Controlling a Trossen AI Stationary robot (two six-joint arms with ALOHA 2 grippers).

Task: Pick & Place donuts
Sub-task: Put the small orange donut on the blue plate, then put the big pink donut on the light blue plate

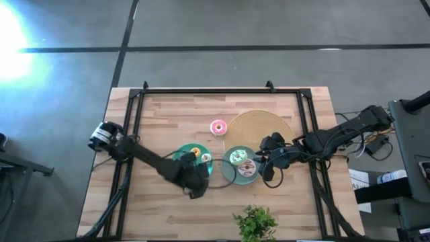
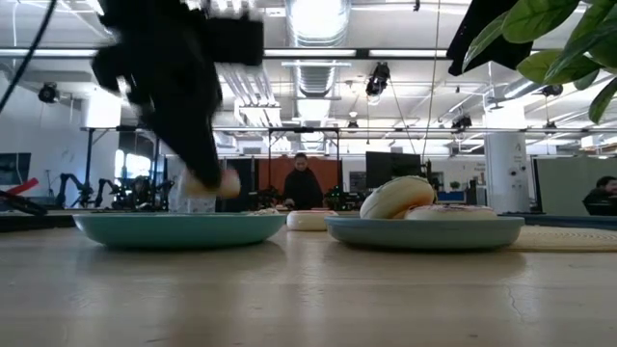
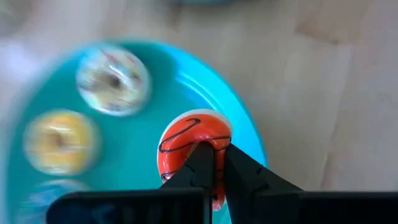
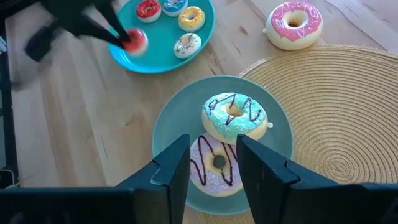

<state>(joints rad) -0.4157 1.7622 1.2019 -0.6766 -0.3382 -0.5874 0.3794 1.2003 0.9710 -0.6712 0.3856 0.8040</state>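
My left gripper is shut on a tiny orange-red donut over the near rim of the left teal plate. That plate also carries tiny white, yellow, bluish and red donuts, all lying flat. My right gripper is open, hovering over the right teal plate, where a green-iced donut leans on a white-iced, dark-drizzled one. The pink-iced donut lies flat on the table beside the tan disc. My left gripper pinches the orange-red donut by its rim between the two fingers, coming from above and pointing down. The donut stands on edge below the fingers, just over the plate; whether it touches the plate I cannot tell.
The big tan woven disc lies at the table's far right. A potted plant stands at the near edge, its leaves hanging into the low view. Bare wood lies to the near left. A person stands in the room behind.
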